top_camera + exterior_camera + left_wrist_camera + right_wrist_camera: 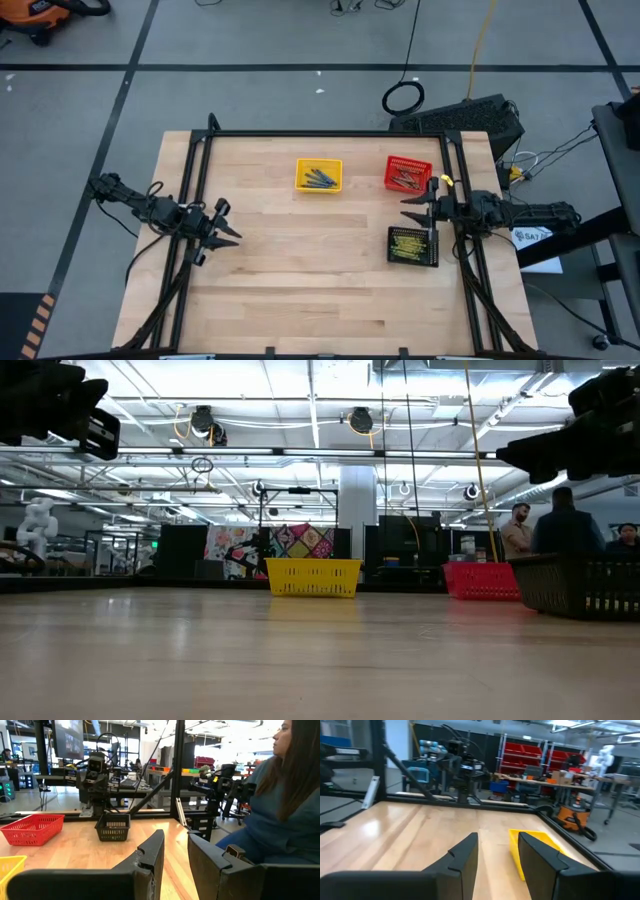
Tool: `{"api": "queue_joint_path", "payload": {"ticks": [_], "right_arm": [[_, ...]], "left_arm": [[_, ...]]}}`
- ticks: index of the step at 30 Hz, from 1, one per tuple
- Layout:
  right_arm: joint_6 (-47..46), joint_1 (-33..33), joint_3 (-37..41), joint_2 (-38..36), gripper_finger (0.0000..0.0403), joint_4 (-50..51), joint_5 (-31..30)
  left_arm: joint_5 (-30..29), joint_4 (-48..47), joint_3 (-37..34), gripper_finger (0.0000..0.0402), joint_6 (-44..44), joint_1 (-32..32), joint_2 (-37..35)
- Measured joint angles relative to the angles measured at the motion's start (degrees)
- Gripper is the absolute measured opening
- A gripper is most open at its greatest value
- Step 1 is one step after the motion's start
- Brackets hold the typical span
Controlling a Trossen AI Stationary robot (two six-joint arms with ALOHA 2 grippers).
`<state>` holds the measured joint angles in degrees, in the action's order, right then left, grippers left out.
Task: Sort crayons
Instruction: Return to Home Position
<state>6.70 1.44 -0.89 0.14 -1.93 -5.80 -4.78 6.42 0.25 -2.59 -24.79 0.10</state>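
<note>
High view showed the crayons (318, 178) all in baskets (298, 175) toward the table's (300, 290) far and right edges. Left gripper (226, 224) and right gripper (412, 200) hung spread and empty at the side edges. Sorting looked done; only parking the arms remained.

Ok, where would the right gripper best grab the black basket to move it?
Probably its thin upright wall nearest the right gripper, coming straight down, one finger inside and one outside. The black basket stands upright with an open top, and its yellow-green crayons lie low inside.
</note>
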Motion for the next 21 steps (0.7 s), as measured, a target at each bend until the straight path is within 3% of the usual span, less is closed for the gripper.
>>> {"api": "queue_joint_path", "payload": {"ticks": [6,21], "right_arm": [[0.0,-3.4,0.0,0.0,0.0128,0.0,0.0],[0.0,-3.6,0.0,0.0,0.0128,0.0,0.0]], "left_arm": [[0.0,0.0,0.0,0.0090,0.0,0.0,0.0],[0.0,0.0,0.0,0.0090,0.0,0.0,0.0]]}}
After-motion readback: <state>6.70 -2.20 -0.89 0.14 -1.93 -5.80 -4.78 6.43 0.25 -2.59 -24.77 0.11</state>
